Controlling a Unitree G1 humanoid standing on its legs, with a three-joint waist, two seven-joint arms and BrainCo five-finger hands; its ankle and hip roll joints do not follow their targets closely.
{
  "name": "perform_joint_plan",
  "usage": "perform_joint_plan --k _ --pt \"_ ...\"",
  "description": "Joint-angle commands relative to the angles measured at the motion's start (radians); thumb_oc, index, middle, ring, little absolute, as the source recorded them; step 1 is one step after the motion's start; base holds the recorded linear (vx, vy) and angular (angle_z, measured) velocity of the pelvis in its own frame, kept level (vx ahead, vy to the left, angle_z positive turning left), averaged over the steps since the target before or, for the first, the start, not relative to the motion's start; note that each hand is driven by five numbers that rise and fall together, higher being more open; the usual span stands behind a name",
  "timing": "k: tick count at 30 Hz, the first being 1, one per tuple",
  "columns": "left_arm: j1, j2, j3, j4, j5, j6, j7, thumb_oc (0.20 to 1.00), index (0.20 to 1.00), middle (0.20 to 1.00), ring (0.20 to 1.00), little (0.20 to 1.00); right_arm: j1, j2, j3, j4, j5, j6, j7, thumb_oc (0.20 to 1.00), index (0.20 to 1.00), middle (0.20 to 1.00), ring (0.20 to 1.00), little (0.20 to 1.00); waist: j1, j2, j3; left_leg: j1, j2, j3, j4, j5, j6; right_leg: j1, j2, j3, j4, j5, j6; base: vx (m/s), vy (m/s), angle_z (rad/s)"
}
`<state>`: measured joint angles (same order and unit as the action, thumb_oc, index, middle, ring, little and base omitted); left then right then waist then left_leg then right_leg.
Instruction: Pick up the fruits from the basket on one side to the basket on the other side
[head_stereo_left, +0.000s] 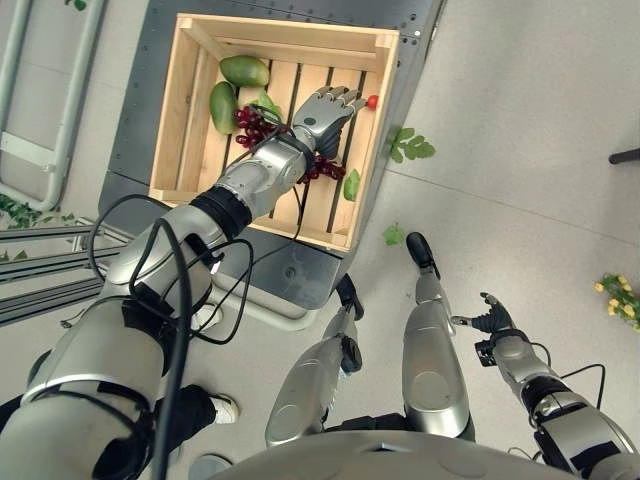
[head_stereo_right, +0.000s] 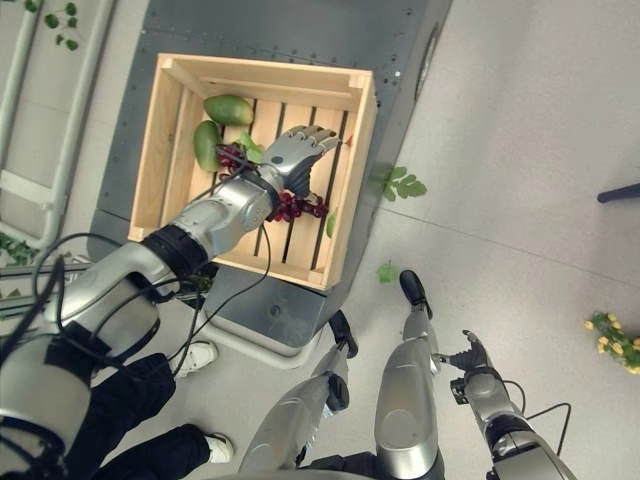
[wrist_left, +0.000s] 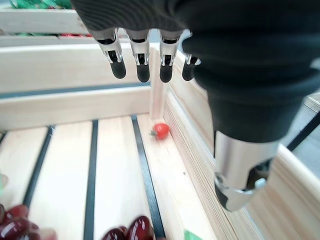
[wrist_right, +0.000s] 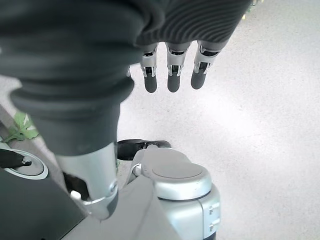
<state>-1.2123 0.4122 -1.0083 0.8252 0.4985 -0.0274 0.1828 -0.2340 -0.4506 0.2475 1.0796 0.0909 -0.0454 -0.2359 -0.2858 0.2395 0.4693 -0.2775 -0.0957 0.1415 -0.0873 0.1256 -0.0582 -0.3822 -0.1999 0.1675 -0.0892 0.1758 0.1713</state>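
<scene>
A wooden slatted crate (head_stereo_left: 190, 130) stands on a grey metal platform. In it lie two green mangoes (head_stereo_left: 245, 70) (head_stereo_left: 223, 106), a bunch of dark red grapes (head_stereo_left: 252, 125), and a small red tomato (wrist_left: 160, 131) in the far right corner (head_stereo_left: 372, 101). My left hand (head_stereo_left: 325, 110) hovers open over the crate's right half, above the grapes, fingers straight and pointing toward the tomato, holding nothing. My right hand (head_stereo_left: 490, 320) hangs open low at my right side over the floor, empty.
Green leaves lie inside the crate (head_stereo_left: 351, 184) and on the floor beside the platform (head_stereo_left: 410, 146) (head_stereo_left: 394, 235). A yellow-flowered plant (head_stereo_left: 620, 297) sits at the right edge. A person's shoe (head_stereo_right: 198, 356) shows near the platform's front. A metal frame (head_stereo_left: 45, 100) stands at the left.
</scene>
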Motion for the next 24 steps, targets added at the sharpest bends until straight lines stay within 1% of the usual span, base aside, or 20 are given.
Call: perform_joint_plan --k 1,3,6,12,14,16,17,21,22,24 --pt "-0.027 0.009 0.057 0.09 0.035 -0.004 -0.019 1.0 1.0 1.0 1.0 1.0 0.03 -0.046 -0.009 -0.004 0.026 -0.012 -0.018 1.0 1.0 1.0 1.0 1.0 -0.019 -0.028 0.014 0.014 0.018 0.019 0.002 -0.07 -0.008 -0.079 0.003 0.011 0.002 0.028 0.017 0.01 0.012 -0.16" --pt "0.0 0.009 0.059 0.094 0.039 0.0 -0.034 1.0 1.0 1.0 1.0 1.0 0.029 -0.048 -0.013 -0.007 0.024 -0.011 -0.017 1.0 1.0 1.0 1.0 1.0 -0.019 -0.025 0.017 0.013 0.019 0.021 0.002 -0.071 -0.009 -0.082 0.004 0.012 0.002 0.028 0.016 0.01 0.011 -0.15" --pt "0.055 0.017 0.093 0.109 0.008 0.0 -0.044 1.0 1.0 1.0 1.0 1.0 0.03 -0.047 -0.019 -0.008 0.023 -0.009 -0.015 1.0 1.0 1.0 1.0 1.0 -0.019 -0.024 0.021 0.012 0.02 0.025 0.002 -0.07 -0.01 -0.086 0.005 0.014 0.002 0.029 0.015 0.01 0.003 -0.04" --pt "0.146 0.066 0.152 0.131 -0.017 0.01 -0.047 1.0 1.0 1.0 1.0 1.0 0.028 -0.039 -0.022 -0.009 0.025 -0.009 -0.013 1.0 1.0 1.0 1.0 1.0 -0.008 -0.025 0.025 0.012 0.025 0.028 0.001 -0.069 -0.014 -0.087 0.009 0.013 0.002 0.03 0.013 0.0 -0.005 -0.01" --pt "0.188 0.106 0.195 0.126 -0.038 0.012 -0.037 1.0 1.0 1.0 1.0 1.0 0.029 -0.037 -0.027 -0.013 0.024 -0.011 -0.013 1.0 1.0 1.0 1.0 1.0 0.0 -0.026 0.028 0.009 0.027 0.028 0.0 -0.067 -0.016 -0.088 0.012 0.011 0.002 0.029 0.012 0.0 -0.014 -0.05" --pt "0.2 0.121 0.205 0.116 -0.039 0.014 -0.031 1.0 1.0 1.0 1.0 1.0 0.03 -0.035 -0.027 -0.014 0.024 -0.012 -0.014 1.0 1.0 1.0 1.0 1.0 0.002 -0.027 0.028 0.008 0.027 0.028 0.0 -0.067 -0.016 -0.089 0.013 0.01 0.002 0.028 0.011 0.0 -0.005 -0.02" --pt "0.225 0.151 0.225 0.099 -0.047 0.015 -0.023 1.0 1.0 1.0 1.0 1.0 0.03 -0.036 -0.032 -0.017 0.024 -0.014 -0.015 1.0 1.0 1.0 1.0 1.0 0.009 -0.028 0.029 0.006 0.028 0.025 0.0 -0.065 -0.017 -0.091 0.015 0.007 0.002 0.028 0.011 0.0 0.0 0.0" --pt "0.248 0.188 0.259 0.07 -0.063 0.015 -0.005 1.0 1.0 1.0 1.0 1.0 0.033 -0.034 -0.034 -0.02 0.023 -0.017 -0.016 1.0 1.0 1.0 1.0 1.0 0.014 -0.031 0.029 0.003 0.028 0.024 0.0 -0.064 -0.017 -0.093 0.017 0.006 0.002 0.027 0.01 0.0 -0.009 -0.03" --pt "0.273 0.22 0.296 0.048 -0.076 0.02 0.02 1.0 1.0 1.0 1.0 1.0 0.036 -0.028 -0.036 -0.023 0.023 -0.02 -0.018 1.0 1.0 1.0 1.0 1.0 0.02 -0.036 0.03 0.0 0.029 0.022 0.0 -0.063 -0.019 -0.094 0.02 0.003 0.002 0.027 0.009 -0.01 -0.021 -0.07" --pt "0.292 0.25 0.325 0.036 -0.08 0.023 0.041 1.0 1.0 1.0 1.0 1.0 0.038 -0.024 -0.039 -0.028 0.025 -0.024 -0.021 1.0 1.0 1.0 1.0 1.0 0.025 -0.04 0.031 -0.004 0.031 0.02 0.0 -0.062 -0.019 -0.097 0.022 0.0 0.002 0.027 0.008 -0.02 -0.031 -0.07"
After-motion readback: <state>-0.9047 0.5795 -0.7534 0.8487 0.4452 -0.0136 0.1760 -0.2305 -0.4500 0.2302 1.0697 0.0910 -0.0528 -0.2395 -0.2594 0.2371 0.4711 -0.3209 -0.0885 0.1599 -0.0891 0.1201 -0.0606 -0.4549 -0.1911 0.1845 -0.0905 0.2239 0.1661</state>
